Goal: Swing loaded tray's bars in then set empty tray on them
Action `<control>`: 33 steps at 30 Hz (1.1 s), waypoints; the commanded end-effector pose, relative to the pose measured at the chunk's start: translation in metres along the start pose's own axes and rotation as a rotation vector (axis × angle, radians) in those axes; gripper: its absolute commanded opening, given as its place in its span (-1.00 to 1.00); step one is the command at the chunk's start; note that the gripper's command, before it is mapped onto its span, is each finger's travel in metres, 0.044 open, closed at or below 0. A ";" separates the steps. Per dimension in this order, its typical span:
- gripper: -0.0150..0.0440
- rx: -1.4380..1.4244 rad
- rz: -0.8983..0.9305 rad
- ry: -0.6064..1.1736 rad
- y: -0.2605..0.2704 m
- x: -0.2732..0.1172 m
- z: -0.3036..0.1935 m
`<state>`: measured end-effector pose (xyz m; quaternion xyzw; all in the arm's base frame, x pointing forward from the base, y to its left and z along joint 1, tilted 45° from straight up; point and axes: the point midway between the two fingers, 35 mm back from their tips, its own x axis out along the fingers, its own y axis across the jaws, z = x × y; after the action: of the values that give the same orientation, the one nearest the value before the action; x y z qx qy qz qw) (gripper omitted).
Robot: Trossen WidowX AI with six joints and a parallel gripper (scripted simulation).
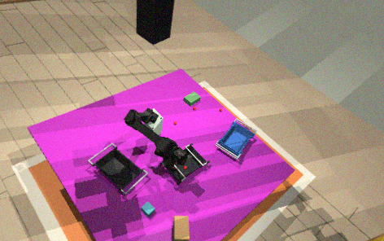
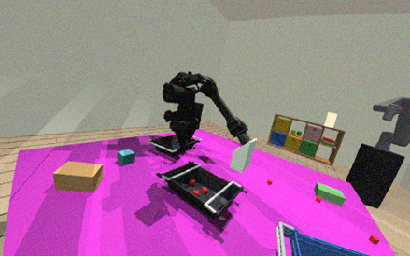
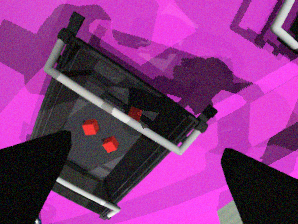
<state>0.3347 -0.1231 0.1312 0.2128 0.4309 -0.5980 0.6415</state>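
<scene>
The loaded black tray (image 1: 191, 164) (image 2: 186, 198) (image 3: 82, 155) stands in the middle of the table with three red blocks (image 2: 205, 190) (image 3: 90, 127) inside. Its one wire bar (image 2: 217, 195) is swung in across the top near one end. The other bar (image 2: 183, 171) (image 3: 120, 114) is also swung in, near the opposite end. My gripper (image 1: 179, 156) (image 3: 149, 148) is open and empty, high above this tray's side. The empty black tray (image 1: 118, 168) (image 2: 165, 143) stands apart, bars out over its ends; the arm partly hides it in the exterior view.
A blue tray (image 1: 236, 139) (image 2: 321, 248) stands at the other side. A pale box (image 1: 158, 123) (image 2: 243, 157) is by the arm. A green block (image 1: 192, 98), a teal block (image 1: 148, 208), a tan block (image 1: 181, 228) and loose red blocks (image 1: 175, 123) (image 2: 269, 182) lie around.
</scene>
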 end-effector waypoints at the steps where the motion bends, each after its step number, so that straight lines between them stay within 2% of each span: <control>1: 1.00 0.415 0.009 0.009 -0.060 0.012 0.033; 8: 1.00 1.087 0.035 -0.045 -0.157 0.022 0.062; 16: 1.00 1.809 0.083 -0.174 -0.256 0.027 0.056; 33: 1.00 1.844 0.086 -0.182 -0.260 0.034 0.057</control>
<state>0.1027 -0.2349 0.2032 0.6058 -0.2747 -0.6937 0.2765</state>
